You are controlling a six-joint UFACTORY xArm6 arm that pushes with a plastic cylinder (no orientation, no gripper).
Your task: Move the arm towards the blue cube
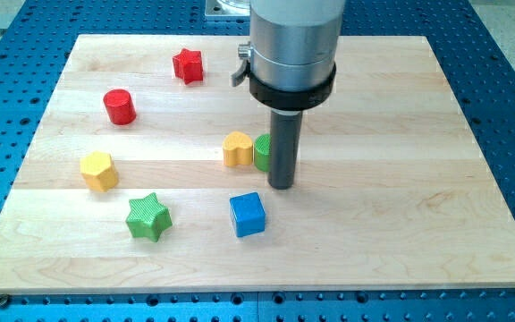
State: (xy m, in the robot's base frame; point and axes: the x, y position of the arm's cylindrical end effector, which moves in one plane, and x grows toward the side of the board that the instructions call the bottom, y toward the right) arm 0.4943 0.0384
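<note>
The blue cube (247, 215) sits on the wooden board (401, 224) below the middle of the view. My tip (281, 185) rests on the board just up and to the right of the blue cube, a short gap apart. The rod stands right against a green block (262, 152), which it partly hides. A yellow heart-shaped block (237, 148) touches the green block's left side.
A red star (188, 65) lies at the top, a red cylinder (119, 106) at the upper left, a yellow hexagon-like block (99, 170) at the left and a green star (147, 217) at the lower left. The board rests on a blue perforated table (508, 80).
</note>
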